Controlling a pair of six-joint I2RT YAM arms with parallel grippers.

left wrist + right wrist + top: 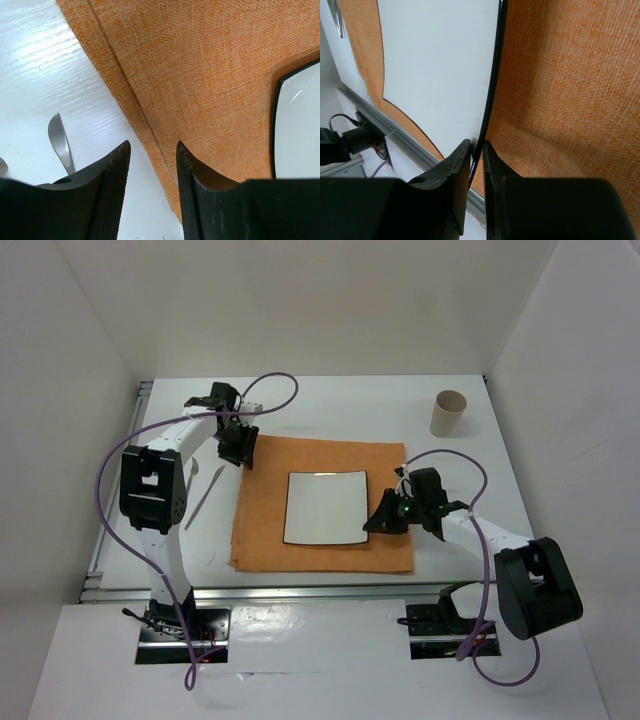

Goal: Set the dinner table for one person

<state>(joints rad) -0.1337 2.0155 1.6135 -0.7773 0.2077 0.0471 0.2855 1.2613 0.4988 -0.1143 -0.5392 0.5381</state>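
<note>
**Top view.** The dinner table (340, 405) spreads white across the middle of the enclosure, ahead of both arm bases. An orange cloth (260, 500) lies at its centre and bears a square white plate (325, 505). The left gripper (243, 453) is at the cloth's 10 o'clock corner, fingers apart either side of the hem. The right gripper (385, 518) is at the plate's 4 o'clock, fingers clamped on its dark rim. From the cloth, a cup (447, 413) stands at 1 o'clock and metal cutlery (204, 496) lies at 9 o'clock.
</note>
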